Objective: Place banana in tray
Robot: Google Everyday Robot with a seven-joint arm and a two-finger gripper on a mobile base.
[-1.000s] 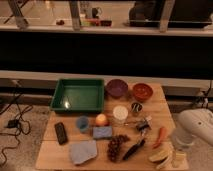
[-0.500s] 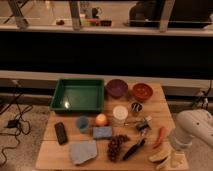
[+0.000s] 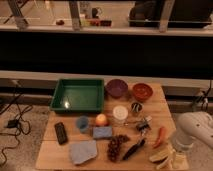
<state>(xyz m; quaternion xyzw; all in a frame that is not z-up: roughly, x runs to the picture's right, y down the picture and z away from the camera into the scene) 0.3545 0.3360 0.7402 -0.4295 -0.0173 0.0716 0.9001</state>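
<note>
The dark-green tray [image 3: 59, 96] stands at the back left of the wooden table and holds nothing. The pale-yellow banana [image 3: 159, 156] lies at the table's front right corner, just below the red chili [image 3: 160, 136]. My gripper [image 3: 175, 160] hangs from the white arm [image 3: 196, 129] at that same corner, just right of the banana and close to it. I cannot tell whether it touches the banana. The tray is far to the left and back from the gripper.
A purple bowl [image 3: 116, 88] and a red bowl [image 3: 142, 91] stand right of the tray. In the middle are a white cup [image 3: 120, 113], an orange [image 3: 101, 120], a blue cup [image 3: 82, 123], a blue sponge [image 3: 102, 132], grapes [image 3: 115, 146], a black remote [image 3: 61, 132] and a grey cloth [image 3: 83, 151].
The arm has shifted only slightly at the front right corner. Nothing on the table has moved.
</note>
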